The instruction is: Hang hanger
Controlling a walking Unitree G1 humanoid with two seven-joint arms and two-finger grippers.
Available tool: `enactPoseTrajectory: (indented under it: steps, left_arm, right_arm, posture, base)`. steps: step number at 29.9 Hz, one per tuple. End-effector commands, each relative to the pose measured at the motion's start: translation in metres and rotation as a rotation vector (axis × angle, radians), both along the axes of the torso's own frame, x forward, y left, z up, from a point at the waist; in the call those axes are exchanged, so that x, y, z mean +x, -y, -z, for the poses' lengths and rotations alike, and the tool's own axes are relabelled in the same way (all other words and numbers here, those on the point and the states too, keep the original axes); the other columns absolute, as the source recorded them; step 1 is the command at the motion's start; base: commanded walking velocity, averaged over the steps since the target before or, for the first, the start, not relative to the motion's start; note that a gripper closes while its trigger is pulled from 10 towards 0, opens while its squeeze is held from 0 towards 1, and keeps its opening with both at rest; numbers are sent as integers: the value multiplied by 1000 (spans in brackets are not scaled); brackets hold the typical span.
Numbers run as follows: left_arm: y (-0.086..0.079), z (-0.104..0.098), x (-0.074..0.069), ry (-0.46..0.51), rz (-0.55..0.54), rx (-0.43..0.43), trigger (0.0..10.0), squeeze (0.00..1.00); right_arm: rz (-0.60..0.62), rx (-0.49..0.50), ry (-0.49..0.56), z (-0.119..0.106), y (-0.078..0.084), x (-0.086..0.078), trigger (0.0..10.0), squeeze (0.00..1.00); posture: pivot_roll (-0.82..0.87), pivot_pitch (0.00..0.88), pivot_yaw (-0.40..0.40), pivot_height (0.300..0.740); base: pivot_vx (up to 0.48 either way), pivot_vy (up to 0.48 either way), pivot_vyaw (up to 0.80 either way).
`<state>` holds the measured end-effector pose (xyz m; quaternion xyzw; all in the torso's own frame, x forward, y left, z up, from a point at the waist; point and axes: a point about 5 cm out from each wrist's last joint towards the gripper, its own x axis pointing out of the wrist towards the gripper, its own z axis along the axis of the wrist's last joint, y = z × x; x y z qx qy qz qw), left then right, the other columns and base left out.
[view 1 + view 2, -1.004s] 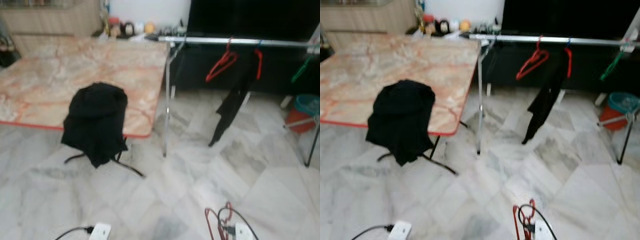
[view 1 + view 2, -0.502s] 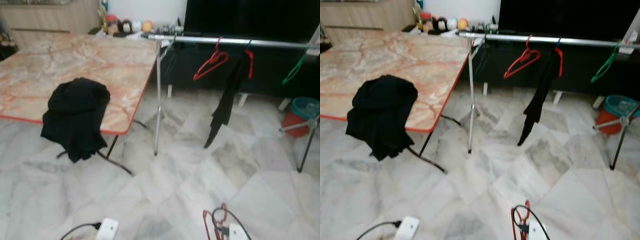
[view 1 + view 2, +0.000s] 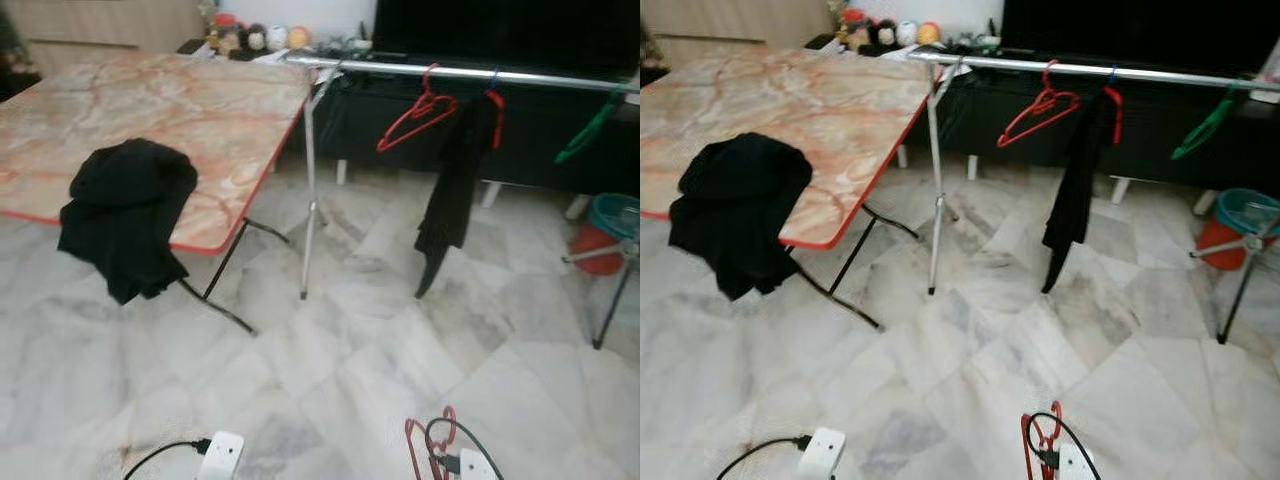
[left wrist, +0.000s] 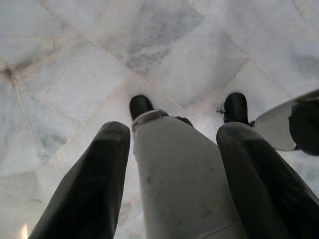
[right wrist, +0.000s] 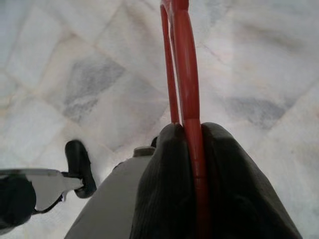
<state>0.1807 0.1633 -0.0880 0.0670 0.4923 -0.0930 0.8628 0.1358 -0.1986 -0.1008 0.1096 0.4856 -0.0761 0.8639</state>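
While clamped, right tool (image 5: 192, 164), red hanger (image 5: 184, 74)

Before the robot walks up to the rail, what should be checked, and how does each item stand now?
1. Red hanger clamped in the right hand: ok, fingers closed on it.
2. Left hand free: ok, open and holding nothing.
3. Free space on the rail: ok, a bare stretch lies between the hung black garment and the green hanger.
4. Path over the marble floor: ok, though the table stands to the left.
5. Rail within reach: not ok, still across the floor.
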Motion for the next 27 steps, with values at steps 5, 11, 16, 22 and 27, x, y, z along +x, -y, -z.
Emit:
enactPoseTrajectory:
  steps: [5, 11, 16, 22, 27]
  left_arm:
    - [-11, 6, -16, -51, -10, 20, 10000, 0]
    - [-13, 7, -18, -48, -21, 12, 10000, 0]
    - [-16, 6, -16, -31, -30, 8, 10000, 0]
    - [-15, 3, -11, -19, -25, 7, 10000, 0]
    - [-14, 2, -7, -9, -23, 5, 10000, 0]
  right_arm:
    - [51, -37, -21, -3, 52, -33, 10000, 0]
    - [55, -37, -27, -3, 58, -40, 10000, 0]
    - [53, -38, -14, -6, 64, -36, 10000, 0]
    - [63, -53, 10, -12, 77, -36, 10000, 0]
    - [70, -54, 12, -12, 77, -32, 10000, 0]
  posture:
    - [14, 94, -31, 740]
    - [8, 90, -35, 740]
    - [9, 78, -35, 740]
    - [-14, 57, -25, 740]
    - [-10, 44, -26, 740]
  base:
    - [0, 0, 0]
    - [0, 0, 0]
    - [0, 0, 0]
    - [0, 0, -604]
    - [0, 0, -622]
